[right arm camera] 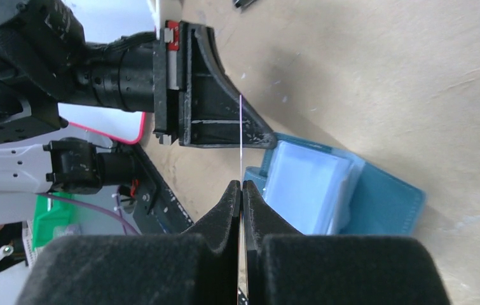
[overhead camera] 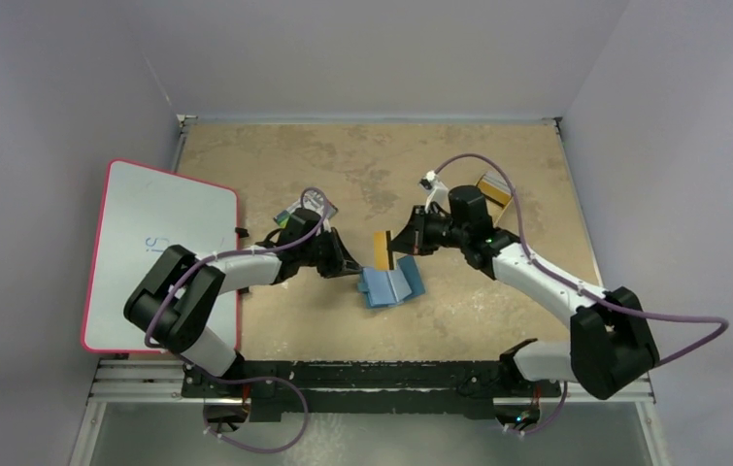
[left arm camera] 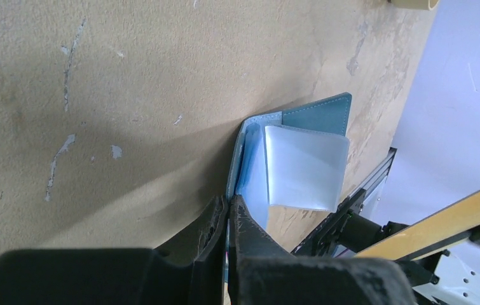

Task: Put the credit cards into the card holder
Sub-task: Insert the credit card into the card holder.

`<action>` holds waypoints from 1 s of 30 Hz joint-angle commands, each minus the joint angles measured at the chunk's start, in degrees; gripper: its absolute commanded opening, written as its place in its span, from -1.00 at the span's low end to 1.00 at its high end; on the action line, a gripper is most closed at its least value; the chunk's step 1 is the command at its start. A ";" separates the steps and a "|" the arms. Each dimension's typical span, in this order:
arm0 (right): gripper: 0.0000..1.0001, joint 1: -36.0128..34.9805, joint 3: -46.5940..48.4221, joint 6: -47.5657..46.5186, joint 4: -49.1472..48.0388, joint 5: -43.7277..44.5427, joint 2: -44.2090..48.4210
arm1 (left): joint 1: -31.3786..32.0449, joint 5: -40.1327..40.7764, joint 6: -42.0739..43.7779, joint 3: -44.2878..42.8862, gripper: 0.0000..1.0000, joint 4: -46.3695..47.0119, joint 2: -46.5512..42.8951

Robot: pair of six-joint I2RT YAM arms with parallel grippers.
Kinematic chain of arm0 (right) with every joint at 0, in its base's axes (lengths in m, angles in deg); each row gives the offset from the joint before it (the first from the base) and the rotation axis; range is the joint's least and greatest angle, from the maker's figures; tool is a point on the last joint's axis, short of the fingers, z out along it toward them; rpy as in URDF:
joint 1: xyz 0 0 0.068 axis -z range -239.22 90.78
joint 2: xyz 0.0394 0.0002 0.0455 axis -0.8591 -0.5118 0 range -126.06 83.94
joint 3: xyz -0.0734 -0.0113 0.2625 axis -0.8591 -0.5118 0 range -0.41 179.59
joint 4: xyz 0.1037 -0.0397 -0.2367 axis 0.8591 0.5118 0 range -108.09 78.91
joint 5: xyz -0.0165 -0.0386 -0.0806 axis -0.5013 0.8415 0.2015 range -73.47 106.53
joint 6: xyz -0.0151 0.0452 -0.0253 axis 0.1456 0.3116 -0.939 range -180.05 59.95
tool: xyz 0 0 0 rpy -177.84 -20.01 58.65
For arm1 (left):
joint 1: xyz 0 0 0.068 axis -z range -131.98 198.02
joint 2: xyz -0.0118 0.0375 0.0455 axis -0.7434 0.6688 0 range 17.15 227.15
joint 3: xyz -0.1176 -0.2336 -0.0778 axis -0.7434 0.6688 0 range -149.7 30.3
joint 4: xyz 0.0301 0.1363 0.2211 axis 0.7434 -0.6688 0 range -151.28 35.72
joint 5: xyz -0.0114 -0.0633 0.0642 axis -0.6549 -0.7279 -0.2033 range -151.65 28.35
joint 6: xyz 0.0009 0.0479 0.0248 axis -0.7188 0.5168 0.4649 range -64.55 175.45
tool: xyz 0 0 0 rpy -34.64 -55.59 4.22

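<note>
The teal-blue card holder (overhead camera: 391, 284) lies open on the table between the two arms, its pale lining and clear pocket (left arm camera: 304, 166) facing up. My left gripper (overhead camera: 348, 264) is shut on its left edge (left arm camera: 229, 206). An orange-yellow credit card (overhead camera: 380, 249) is held roughly flat just above the holder's left half, with my right gripper (overhead camera: 399, 243) shut on it. The right wrist view shows that card edge-on as a thin line (right arm camera: 241, 136) rising from the shut right gripper (right arm camera: 241, 187), with the card holder (right arm camera: 383, 197) just beyond. More orange-yellow and whitish cards (overhead camera: 493, 188) lie at the back right.
A white board with a pink-red rim (overhead camera: 163, 248) lies on the left, partly off the table. A flat multicoloured pack (overhead camera: 306, 207) sits behind the left gripper. The two grippers are close together over the card holder.
</note>
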 commanded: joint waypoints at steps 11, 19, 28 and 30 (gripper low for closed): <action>-1.00 -1.42 -5.44 0.62 -6.44 4.10 -9.34 | -0.09 6.39 5.40 -2.27 -1.00 -4.88 1.71; -1.00 3.60 -8.41 -2.96 -10.82 0.30 -12.46 | -0.11 10.14 7.10 -2.85 -1.00 -7.85 3.13; -1.00 3.62 -12.52 0.77 -21.97 -6.47 -16.17 | -0.09 10.94 7.36 -2.44 -1.00 -8.12 3.96; -1.00 3.63 -13.14 1.82 -24.22 -7.30 -16.95 | -0.09 10.88 7.24 -2.17 -1.00 -7.72 4.26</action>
